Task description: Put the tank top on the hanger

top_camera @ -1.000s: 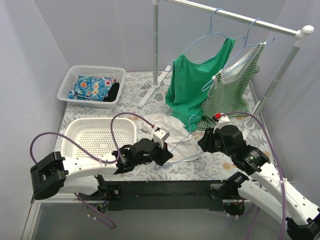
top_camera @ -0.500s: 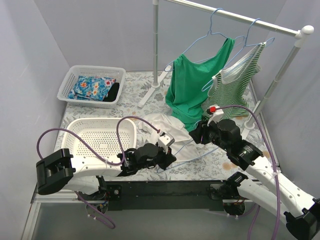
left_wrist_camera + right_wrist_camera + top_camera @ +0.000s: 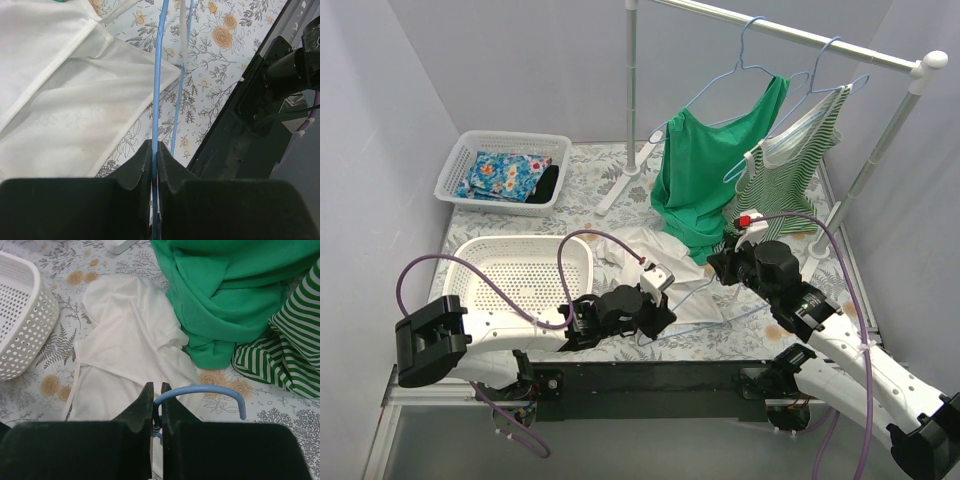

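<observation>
On the near part of the flower-printed tablecloth point(image 3: 215, 60), both arms have hold of the thin light-blue wire hanger point(image 3: 158, 65). The left gripper point(image 3: 153, 147) is closed tight on one straight run of the wire. The right gripper point(image 3: 156, 390) is pinched fully shut on the neck just below the hook, which curls free above its fingers.

The plain white soft tank top point(image 3: 125, 340) lies crumpled on the cloth. It sits between the white perforated plastic basket point(image 3: 20, 305) and the solid green top point(image 3: 225, 290), with one strap already looped on the hanger. From the left wrist view, the wire runs along its edge.

Risks noted:
- **Slip or twist of the wire.** Each grip is a narrow pinch on round wire, so a sideways load could turn the hanger in the jaws.
- **Bending.** With both arms locked on one light frame, any mismatch in their travel would likely strain or bend it.
- **Pushing instead of threading.** The garment is bunched and its neck and other strap opening are not clearly laid out. A hanger arm may shove the fabric along the cloth rather than enter it.
- **Snagging.** The green top's heaped hem and the green-and-white striped top point(image 3: 295, 340) hang close to the right. The open hook could catch either one.
</observation>
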